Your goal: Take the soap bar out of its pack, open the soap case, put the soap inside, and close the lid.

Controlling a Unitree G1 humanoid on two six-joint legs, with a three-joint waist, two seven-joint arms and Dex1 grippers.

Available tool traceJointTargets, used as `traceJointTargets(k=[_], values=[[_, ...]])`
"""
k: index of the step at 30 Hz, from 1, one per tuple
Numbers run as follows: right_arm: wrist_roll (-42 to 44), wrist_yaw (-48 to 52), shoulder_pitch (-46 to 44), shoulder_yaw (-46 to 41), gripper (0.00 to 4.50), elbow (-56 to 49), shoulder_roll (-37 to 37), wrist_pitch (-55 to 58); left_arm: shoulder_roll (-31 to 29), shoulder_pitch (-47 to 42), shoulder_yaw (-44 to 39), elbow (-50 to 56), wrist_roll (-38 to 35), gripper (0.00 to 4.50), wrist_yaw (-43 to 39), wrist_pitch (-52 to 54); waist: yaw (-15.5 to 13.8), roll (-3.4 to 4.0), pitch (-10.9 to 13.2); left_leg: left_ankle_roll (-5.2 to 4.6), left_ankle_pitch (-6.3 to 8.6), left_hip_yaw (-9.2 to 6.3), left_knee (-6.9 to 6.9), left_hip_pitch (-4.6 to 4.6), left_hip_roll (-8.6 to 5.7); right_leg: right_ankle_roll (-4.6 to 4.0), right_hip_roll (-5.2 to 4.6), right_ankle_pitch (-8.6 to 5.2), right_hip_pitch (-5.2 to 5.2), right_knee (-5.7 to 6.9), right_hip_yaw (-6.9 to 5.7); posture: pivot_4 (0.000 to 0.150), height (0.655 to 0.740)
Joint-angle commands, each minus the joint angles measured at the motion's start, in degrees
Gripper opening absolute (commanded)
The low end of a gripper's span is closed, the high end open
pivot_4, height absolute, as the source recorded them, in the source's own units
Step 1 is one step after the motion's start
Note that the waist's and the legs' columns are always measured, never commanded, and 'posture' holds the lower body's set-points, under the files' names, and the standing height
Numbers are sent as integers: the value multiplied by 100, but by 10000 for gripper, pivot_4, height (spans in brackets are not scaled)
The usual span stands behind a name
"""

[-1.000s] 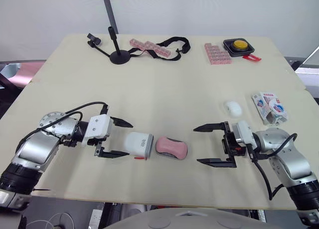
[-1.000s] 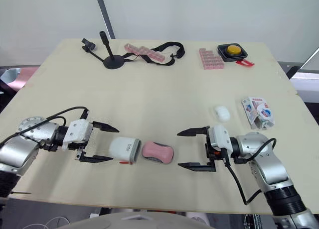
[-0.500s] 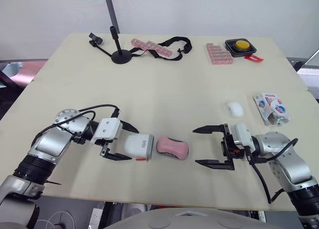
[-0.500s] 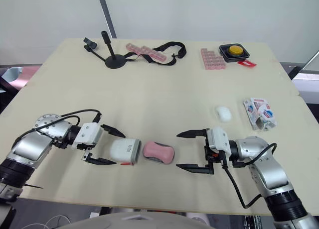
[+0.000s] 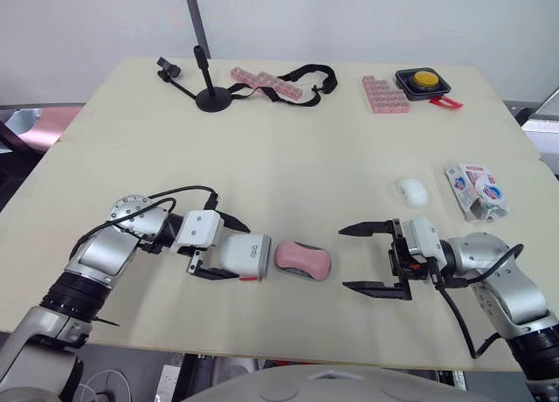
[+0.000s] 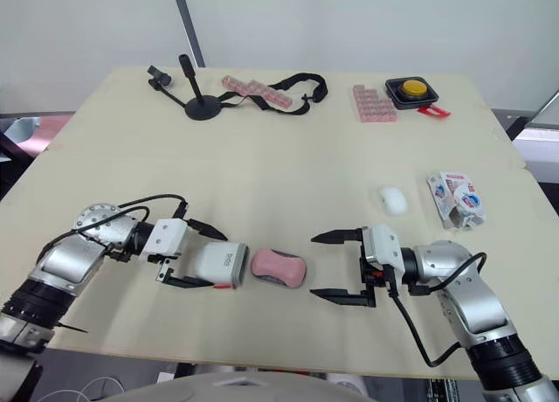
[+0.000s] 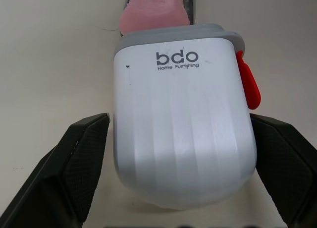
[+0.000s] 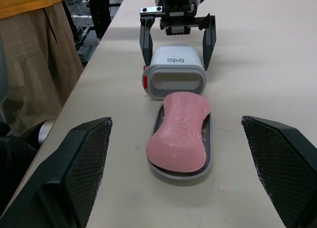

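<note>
Left pincer [image 5: 232,250] and right pincer [image 5: 342,258] both low, jaws spread wide, facing each other.

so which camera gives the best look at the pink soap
The right wrist view: the pink soap lies close and whole there, its top unobstructed, on its gray tray. The eye views show it small, from above, beside the white cover. The left wrist view catches just a pink end beyond that cover.

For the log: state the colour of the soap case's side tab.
Red tab; clearest in left wrist view.
</note>
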State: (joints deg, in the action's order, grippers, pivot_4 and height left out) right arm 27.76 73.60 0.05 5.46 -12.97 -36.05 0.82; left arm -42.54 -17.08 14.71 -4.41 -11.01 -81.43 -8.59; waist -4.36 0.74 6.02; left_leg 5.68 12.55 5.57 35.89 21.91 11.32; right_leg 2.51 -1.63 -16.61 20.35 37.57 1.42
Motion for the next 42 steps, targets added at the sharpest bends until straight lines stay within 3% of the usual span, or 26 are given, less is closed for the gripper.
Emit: traceJointTargets(k=[1, 4, 8, 16, 25, 30, 37, 42], values=[[17, -5, -40, -51, 44711, -102, -46, -10, -11, 6, -35, 57, 18, 45000, 19, -138, -2, 0, 0, 0, 0, 0, 0, 0, 0, 0, 0, 0, 0, 0, 0, 1500, 7385], [18, -13, -37, -53, 44711, -108, -44, 6, 5, -8, -35, 27, 20, 45000, 34, -180, -2, 0, 0, 0, 0, 0, 0, 0, 0, 0, 0, 0, 0, -1, 1, 1500, 7385], [46, -56, -17, -77, 45000, -119, -37, 64, 47, -46, -24, -22, 27, 34663, 45, -215, -2, 0, 0, 0, 0, 0, 0, 0, 0, 0, 0, 0, 0, 0, 1, 1500, 7385], [90, -191, 119, -260, 45000, -54, 27, -74, 24, -55, -30, -48, 35, 34662, 29, -254, -7, 0, 0, 0, 0, 0, 1, 0, 0, 0, 0, 0, 0, 0, 2, 1500, 7385], [453, 257, 671, -1521, 45000, 1275, -102, -992, -55, -58, -135, -11, -57, 34662, 34, -157, -10, -2, -1, -9, 4, -2, 4, 9, -5, 0, -8, 0, 0, -4, 3, 1500, 7385], [274, 636, 707, -1572, 45000, 1637, -274, -1211, -100, -106, -203, -158, -57, 34662, 13, -245, 18, -1, -2, -32, 15, -2, 5, 8, -4, -1, -5, 0, 0, -1, -3, 1500, 7385], [-14, 204, 646, -937, 45000, 638, -326, -479, -150, -233, -217, -377, -35, 34662, -31, -426, 3, -1, -2, -36, 15, -6, 8, 8, -2, -2, -3, 0, 0, 0, -11, 1500, 7385], [-359, -540, 206, -275, 45000, -379, -378, 674, -150, -273, -209, -399, -58, 34662, -30, -415, -3, -1, -2, -27, 9, -8, 9, 8, -2, -2, -3, 0, 1, 1, -11, 1500, 7385]])
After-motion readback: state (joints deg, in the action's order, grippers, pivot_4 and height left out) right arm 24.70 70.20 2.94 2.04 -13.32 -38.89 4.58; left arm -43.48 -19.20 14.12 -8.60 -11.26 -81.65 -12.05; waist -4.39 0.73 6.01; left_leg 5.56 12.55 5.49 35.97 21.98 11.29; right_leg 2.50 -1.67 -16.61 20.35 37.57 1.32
